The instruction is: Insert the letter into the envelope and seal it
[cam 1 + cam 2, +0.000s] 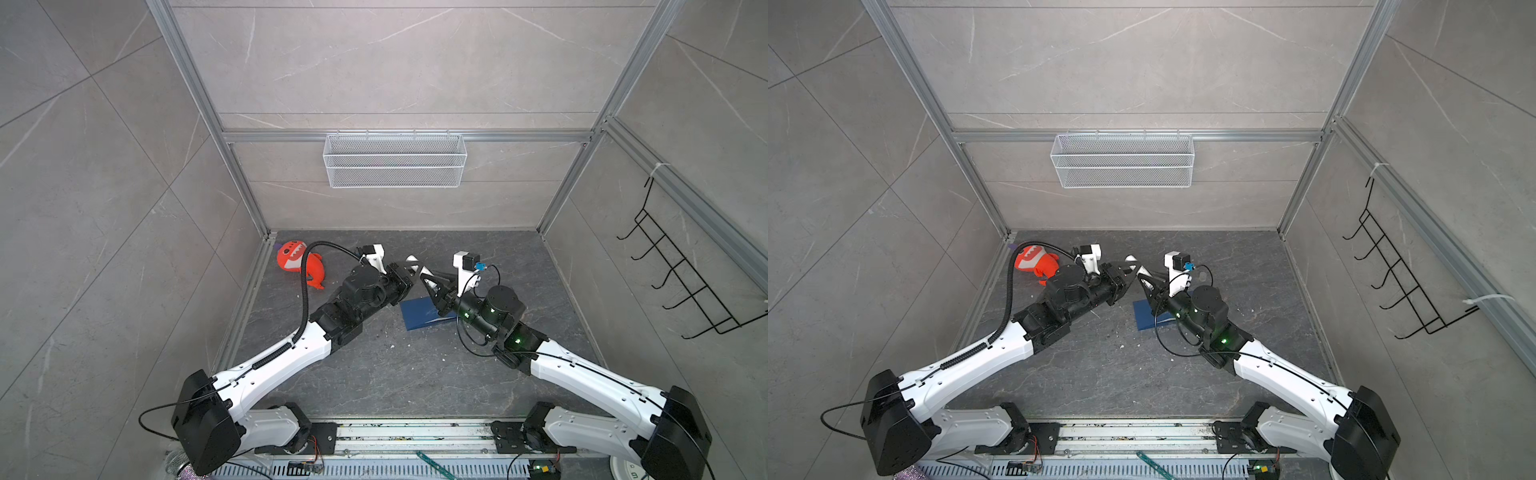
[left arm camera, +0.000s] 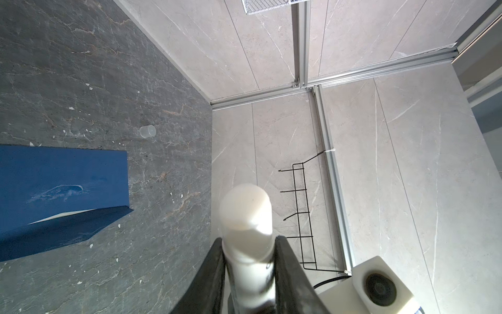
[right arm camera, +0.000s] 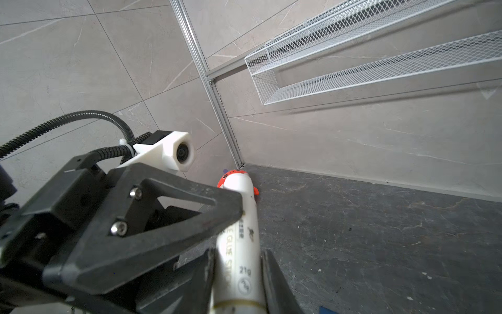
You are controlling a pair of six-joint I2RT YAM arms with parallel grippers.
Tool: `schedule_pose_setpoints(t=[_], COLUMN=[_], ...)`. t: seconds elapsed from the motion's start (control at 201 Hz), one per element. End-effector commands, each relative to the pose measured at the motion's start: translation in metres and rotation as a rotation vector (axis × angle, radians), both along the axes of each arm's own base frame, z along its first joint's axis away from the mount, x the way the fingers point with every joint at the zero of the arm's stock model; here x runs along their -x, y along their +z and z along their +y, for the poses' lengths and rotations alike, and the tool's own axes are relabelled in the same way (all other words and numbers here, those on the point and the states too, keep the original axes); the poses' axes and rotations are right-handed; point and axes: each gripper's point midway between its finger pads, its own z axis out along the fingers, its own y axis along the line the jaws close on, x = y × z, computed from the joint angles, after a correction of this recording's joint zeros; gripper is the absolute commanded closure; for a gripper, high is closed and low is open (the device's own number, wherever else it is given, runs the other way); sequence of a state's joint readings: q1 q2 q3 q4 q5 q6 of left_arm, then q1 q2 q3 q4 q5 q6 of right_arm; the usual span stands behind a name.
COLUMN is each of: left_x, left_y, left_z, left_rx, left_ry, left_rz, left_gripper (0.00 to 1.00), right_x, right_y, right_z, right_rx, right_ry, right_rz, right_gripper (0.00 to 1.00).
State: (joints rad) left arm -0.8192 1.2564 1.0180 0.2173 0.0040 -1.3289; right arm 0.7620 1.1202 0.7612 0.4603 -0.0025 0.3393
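Though nearby, cap apart from envelope

Dark veined bench: navy envelope flat at frame centre; orange toy upper left; clear cap near envelope; white flecks scattered.

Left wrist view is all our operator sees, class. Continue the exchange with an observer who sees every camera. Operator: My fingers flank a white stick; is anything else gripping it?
Observer: Yes. The right gripper is shut on the printed barrel of the white stick, close beside the left gripper.
Operator: What is the stick?
Observer: The right wrist view shows its label: glue stick.
Operator: Is there anything on the table outside my view?
Observer: An orange toy lies near the back left corner, seen in both top views.
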Motion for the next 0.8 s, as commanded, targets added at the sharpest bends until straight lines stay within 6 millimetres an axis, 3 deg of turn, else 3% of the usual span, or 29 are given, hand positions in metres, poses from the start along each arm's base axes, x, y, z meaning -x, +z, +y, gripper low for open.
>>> schedule_pose_setpoints(t=[0.0, 0.134, 0.378, 0.433, 0.558, 0.712, 0.792], left_x=[-0.003, -0.005, -0.005, -0.004, -0.005, -0.005, -0.005], left_y=[0.034, 0.031, 0.03, 0.032, 0.035, 0.035, 0.034], left_z=[-0.001, -0.002, -0.006, -0.007, -0.008, -0.009, -0.01], left_rx=[0.058, 0.049, 0.044, 0.048, 0.054, 0.055, 0.053], left_ry=[0.006, 0.006, -0.007, -0.012, -0.018, -0.02, -0.02], left_rz=[-0.074, -0.074, -0.081, -0.087, -0.096, -0.097, -0.093], left_gripper=[0.8, 1.0, 1.0, 0.85, 0.67, 0.65, 0.72], right_x=[0.002, 0.003, 0.005, 0.005, 0.005, 0.004, 0.004], right_y=[0.013, 0.014, 0.016, 0.016, 0.016, 0.015, 0.014], right_z=[0.004, 0.005, 0.007, 0.009, 0.011, 0.013, 0.014], right_rx=[-0.007, -0.006, -0.002, 0.001, 0.003, 0.004, 0.005], right_ry=[0.009, 0.016, 0.033, 0.038, 0.05, 0.056, 0.056], right_rz=[-0.028, -0.032, -0.032, -0.031, -0.029, -0.025, -0.024], right_gripper=[1.0, 1.0, 1.0, 1.0, 1.0, 1.0, 1.0])
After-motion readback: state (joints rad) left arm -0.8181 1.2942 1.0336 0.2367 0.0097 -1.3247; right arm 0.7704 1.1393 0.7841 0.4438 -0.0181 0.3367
